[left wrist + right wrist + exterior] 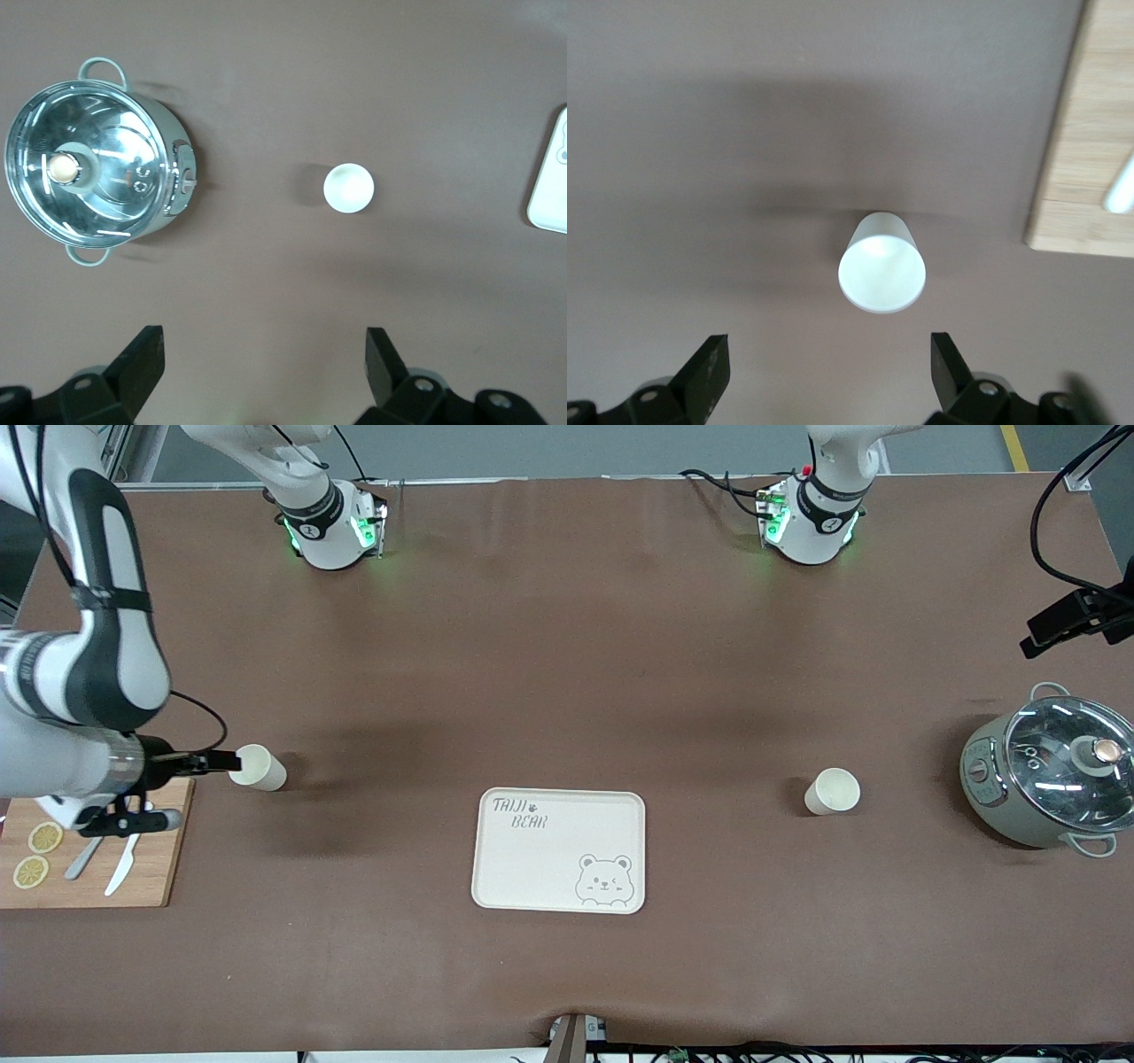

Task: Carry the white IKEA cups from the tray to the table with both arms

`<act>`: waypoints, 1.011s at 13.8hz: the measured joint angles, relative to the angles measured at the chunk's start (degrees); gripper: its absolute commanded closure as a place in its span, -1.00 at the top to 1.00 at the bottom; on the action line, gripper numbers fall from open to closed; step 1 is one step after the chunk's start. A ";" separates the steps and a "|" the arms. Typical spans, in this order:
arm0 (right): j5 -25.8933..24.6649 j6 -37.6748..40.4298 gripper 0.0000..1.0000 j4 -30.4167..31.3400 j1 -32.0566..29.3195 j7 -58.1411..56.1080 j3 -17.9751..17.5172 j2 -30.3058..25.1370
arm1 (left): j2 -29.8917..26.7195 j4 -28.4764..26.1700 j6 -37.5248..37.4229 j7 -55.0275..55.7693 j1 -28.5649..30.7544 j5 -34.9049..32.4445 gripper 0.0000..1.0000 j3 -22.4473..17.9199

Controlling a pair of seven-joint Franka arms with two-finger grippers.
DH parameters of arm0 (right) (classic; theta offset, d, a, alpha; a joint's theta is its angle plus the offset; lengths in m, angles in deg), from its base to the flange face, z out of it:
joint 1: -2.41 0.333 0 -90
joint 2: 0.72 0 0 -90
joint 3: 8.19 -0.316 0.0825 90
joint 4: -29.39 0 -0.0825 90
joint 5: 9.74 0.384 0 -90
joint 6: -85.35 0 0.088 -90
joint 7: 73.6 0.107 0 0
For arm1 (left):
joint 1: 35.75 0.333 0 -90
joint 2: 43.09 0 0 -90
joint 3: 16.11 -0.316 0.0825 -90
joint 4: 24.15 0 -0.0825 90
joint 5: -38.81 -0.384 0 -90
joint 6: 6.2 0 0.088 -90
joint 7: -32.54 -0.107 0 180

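two plain off-white tapered cups, upright on brown surface: one (881, 274) under right gripper (824, 367), other (348, 188) under left gripper (261, 367); both grippers spread wide, empty.

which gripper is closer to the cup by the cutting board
Right. The right gripper is open right beside that cup, over the table by the cutting board. The left gripper, also open, is high over the other cup near the pot.

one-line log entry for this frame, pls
stage: retreat | right claw: open, above cup by cutting board | left claw: open, high over second cup | tray: no cups
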 measured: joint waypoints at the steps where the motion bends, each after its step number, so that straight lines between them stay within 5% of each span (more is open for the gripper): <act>1: -0.03 2.45 1.00 -4.45 0.00 0.00 0.02 -0.05 | 0.12 -0.01 0.01 0.41 -0.07 0.00 1.00 0.47; 6: -0.10 7.57 1.00 -16.46 0.00 0.00 0.07 -0.67 | 0.30 0.93 0.26 0.52 -0.01 0.00 1.00 0.64; 14: -3.92 21.49 1.00 -15.10 -0.03 3.04 0.32 -17.58 | -0.75 -0.17 -0.57 0.80 -5.00 0.00 1.00 -2.60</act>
